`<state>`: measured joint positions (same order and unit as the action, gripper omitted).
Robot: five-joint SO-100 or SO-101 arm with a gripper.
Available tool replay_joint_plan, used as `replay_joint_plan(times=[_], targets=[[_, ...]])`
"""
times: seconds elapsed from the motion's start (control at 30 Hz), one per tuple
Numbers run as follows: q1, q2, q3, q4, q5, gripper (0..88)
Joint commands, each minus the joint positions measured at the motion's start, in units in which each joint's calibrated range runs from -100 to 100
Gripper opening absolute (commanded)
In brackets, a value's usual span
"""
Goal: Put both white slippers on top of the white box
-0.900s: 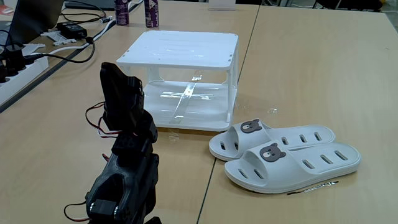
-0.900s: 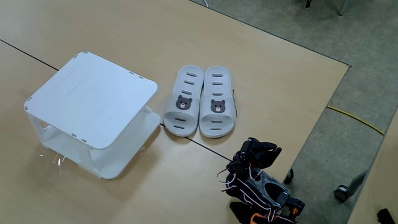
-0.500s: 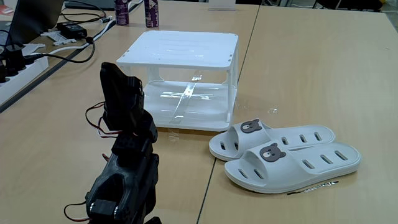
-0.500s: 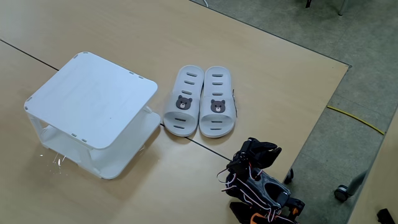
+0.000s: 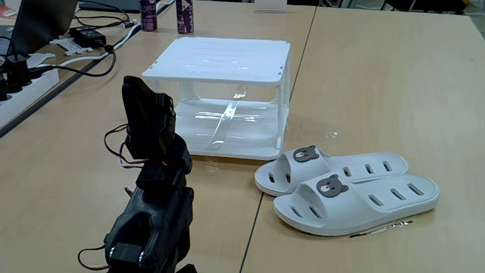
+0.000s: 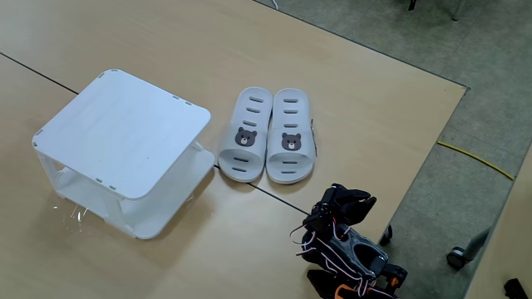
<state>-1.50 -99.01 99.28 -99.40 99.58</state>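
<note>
Both slippers (image 6: 268,134) side by side on the table (image 6: 374,100), right of the box (image 6: 123,133) in a fixed view.

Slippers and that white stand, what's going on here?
Nothing is being handled right now. The two white slippers lie side by side on the table, next to the white box, whose top is bare. The black arm sits folded near the table edge, away from both; its gripper is shut.

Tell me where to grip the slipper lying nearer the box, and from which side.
Grip the nearer slipper by its arched strap with the bear badge, coming from above, probably one finger inside the foot opening. The strap is its only raised thin part; the other slipper touches one flank, blocking a sideways pinch.
</note>
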Motion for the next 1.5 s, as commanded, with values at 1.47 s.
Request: replay_joint_plan(times=[1.47], targets=[[5.8, 99.5, -4.7, 17.3, 0.4, 1.1]])
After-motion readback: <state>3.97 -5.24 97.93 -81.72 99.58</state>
